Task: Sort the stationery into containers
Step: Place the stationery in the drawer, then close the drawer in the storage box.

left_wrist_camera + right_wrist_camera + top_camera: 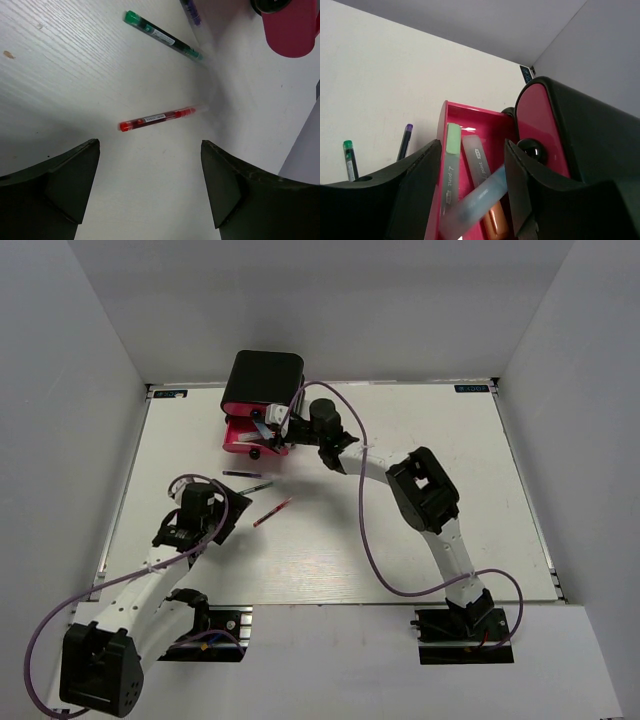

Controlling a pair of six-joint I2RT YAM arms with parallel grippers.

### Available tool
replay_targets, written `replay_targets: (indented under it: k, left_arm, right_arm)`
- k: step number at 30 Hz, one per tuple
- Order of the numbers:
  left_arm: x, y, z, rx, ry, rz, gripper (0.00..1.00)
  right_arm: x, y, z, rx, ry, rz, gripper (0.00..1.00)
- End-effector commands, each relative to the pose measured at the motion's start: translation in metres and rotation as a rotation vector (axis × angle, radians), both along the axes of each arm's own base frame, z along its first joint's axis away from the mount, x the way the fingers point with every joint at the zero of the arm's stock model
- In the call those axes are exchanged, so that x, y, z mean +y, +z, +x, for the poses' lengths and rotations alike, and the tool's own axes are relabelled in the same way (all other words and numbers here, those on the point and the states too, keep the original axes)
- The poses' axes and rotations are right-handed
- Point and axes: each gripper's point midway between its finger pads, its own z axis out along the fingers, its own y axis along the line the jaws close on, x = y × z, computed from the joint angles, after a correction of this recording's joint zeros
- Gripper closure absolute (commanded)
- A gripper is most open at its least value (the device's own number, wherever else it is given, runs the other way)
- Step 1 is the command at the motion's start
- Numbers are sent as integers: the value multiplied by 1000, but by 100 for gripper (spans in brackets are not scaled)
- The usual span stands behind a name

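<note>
Left gripper [150, 150] sits low over the table [60, 75]; fingers [65, 190] wide apart, nothing between them. Red pen [157, 118] lies flat just beyond the tips, mid-frame in the left wrist view, untouched. Green pen [162, 36] is further up, upper middle of that frame, slanted, apart from the red one. Purple-capped pen [190, 11] is at the top edge, just past the green one. In the top view the three pens lie left of centre, between the left gripper and the open drawer [442, 150].

That pink drawer is pulled out of the black box [265, 375], upper centre of the top view. Right gripper [472, 150] is directly at the open drawer, fingers apart. Pale blue marker [475, 202] sits tilted between them; it is narrower than the gap and does not look clamped; cannot tell if it touches the right-hand finger.

Inside the drawer, the mint marker [451, 170] lies along the left wall with the grey-orange marker [480, 172] just beside it; the blue one crosses in front of both. Behind, right of centre in the right wrist view, is a shut drawer front [540, 120], pink, with a round black knob [532, 150].
</note>
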Motion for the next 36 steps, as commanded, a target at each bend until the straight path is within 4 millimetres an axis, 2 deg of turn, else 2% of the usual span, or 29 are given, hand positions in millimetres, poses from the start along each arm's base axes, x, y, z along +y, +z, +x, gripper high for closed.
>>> replay_targets:
  k: [1, 2, 3, 4, 5, 6, 7, 8, 9, 10, 11, 12, 13, 14, 15, 16, 17, 18, 19, 20, 21, 22, 23, 27, 33, 34, 36]
  left_arm:
    - [-8, 13, 13, -50, -29, -25, 8]
    - [-9, 8, 15, -38, -29, -23, 8]
    - [-9, 10, 18, -39, -36, -15, 8]
    - [-10, 16, 25, -61, -42, -12, 8]
    - [-11, 14, 27, -60, -42, -12, 9]
    - [-9, 10, 32, -48, -38, 9, 11]
    - [-8, 11, 38, -56, -28, 16, 15]
    - [-8, 10, 45, -71, -27, 25, 26]
    - [-8, 9, 51, -73, -20, 31, 34]
    - [-8, 0, 59, -49, -13, 44, 41]
    - [-10, 9, 72, -86, -21, 47, 55]
    - [-10, 7, 79, -86, -26, 68, 60]
    - [-11, 5, 86, -82, -34, 77, 65]
    - [-14, 3, 99, -73, -43, 90, 69]
    - [-15, 2, 106, -69, -53, 102, 77]
    - [-16, 0, 112, -66, -77, 130, 77]
    - [-19, 10, 125, -90, -86, 138, 77]
    - [-17, -5, 129, -47, -91, 162, 77]
    - [-18, -6, 134, -46, -108, 181, 77]
    - [-20, -2, 143, -53, -115, 189, 76]
    - [-15, -12, 148, -27, -101, 201, 74]
    - [-16, -9, 155, -38, -115, 216, 72]
    - [-17, -10, 159, -35, -116, 217, 71]
    - [-24, -12, 177, -35, -140, 211, 66]
    - [-29, -3, 197, -58, -137, 208, 60]
    - [-30, 4, 202, -74, -135, 205, 60]
    - [-30, 3, 208, -69, -129, 212, 59]
  right_arm:
    - [-14, 85, -14, -114, 13, 145, 41]
    - [-17, 87, -15, -109, 13, 150, 41]
    - [-21, 78, -18, -84, 9, 139, 41]
    - [-29, 101, -21, -109, 0, 167, 41]
    - [-35, 109, -22, -105, -10, 189, 45]
    - [-41, 92, -23, -66, -22, 167, 47]
    - [-53, 121, -29, -103, -31, 202, 50]
    - [-63, 122, -27, -81, -44, 204, 62]
    - [-75, 113, -34, -53, -54, 184, 69]
    - [-86, 122, -37, -55, -66, 184, 75]
    - [-93, 102, -42, -12, -67, 143, 81]
    - [-110, 94, -44, 14, -87, 112, 89]
    - [-119, 101, -49, -3, -93, 105, 92]
    - [-128, 71, -54, 56, -105, 41, 94]
    - [-142, 75, -53, 51, -133, 38, 94]
    - [-155, 54, -63, 91, -147, 4, 94]
    - [-167, 46, -62, 109, -174, -15, 94]
    - [-177, 51, -63, 88, -195, -12, 94]
    - [-187, 32, -73, 118, -203, -42, 94]
    - [-196, 31, -73, 121, -227, -50, 94]
    - [-203, 29, -73, 125, -243, -54, 94]
    - [-213, 17, -78, 151, -255, -75, 94]
    - [-216, 20, -81, 140, -258, -74, 94]
    - [-233, 9, -82, 165, -293, -97, 94]
    - [-240, 7, -80, 185, -301, -99, 94]
    - [-241, 6, -80, 188, -299, -99, 94]
    - [-242, 5, -80, 191, -298, -100, 94]
